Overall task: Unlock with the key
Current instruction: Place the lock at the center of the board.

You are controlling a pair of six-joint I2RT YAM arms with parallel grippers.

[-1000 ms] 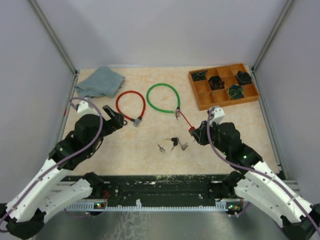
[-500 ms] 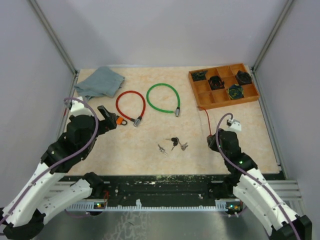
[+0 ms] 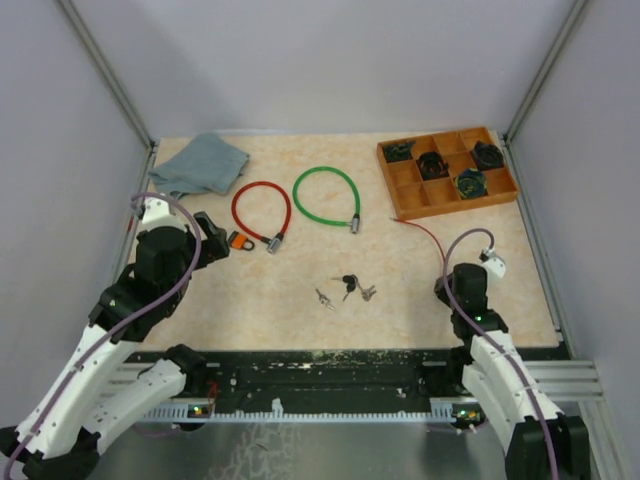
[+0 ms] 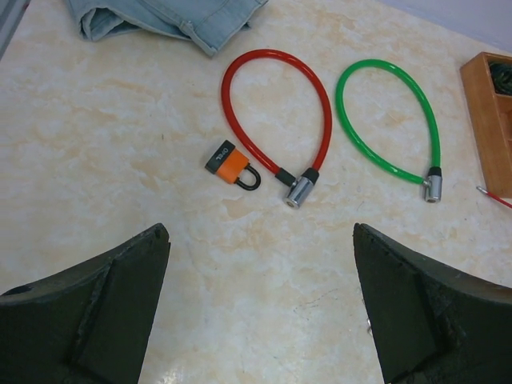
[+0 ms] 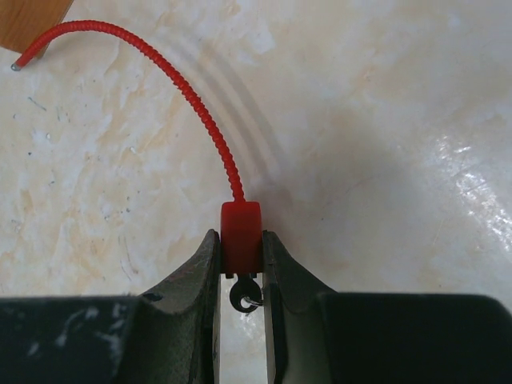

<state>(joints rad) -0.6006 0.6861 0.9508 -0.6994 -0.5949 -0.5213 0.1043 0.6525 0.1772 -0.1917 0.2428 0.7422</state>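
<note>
Dragged back toward the counter's (image 3: 300,320) right near corner, the small red lock (image 5: 241,228), probably light, its cord (image 5: 172,76) springy, sat pinched by its rigid body, the surest hold, in the closed right hand (image 5: 240,248), keys (image 3: 347,287) well apart, left hand (image 4: 260,232) wide open and empty.

In the left wrist view the folded grey-blue cloth (image 4: 160,20) is cut off by the top edge and the wooden compartment tray (image 4: 490,104) by the right edge. Only the tip of the thin red ribbed cable (image 4: 494,197) enters there. The left gripper (image 4: 260,236) shows just the ends of its dark fingers (image 4: 96,312), the rest lost at the bottom edge. The lettering on the orange-and-grey padlock (image 4: 227,163) is too small to read. In the right wrist view the lower part of the small red plastic block (image 5: 240,220) is in plain view between the fingers of the right gripper (image 5: 240,240). From above, the small loose keys (image 3: 347,287) and the dark items (image 3: 436,164) in the tray are too small to tell apart.
</note>
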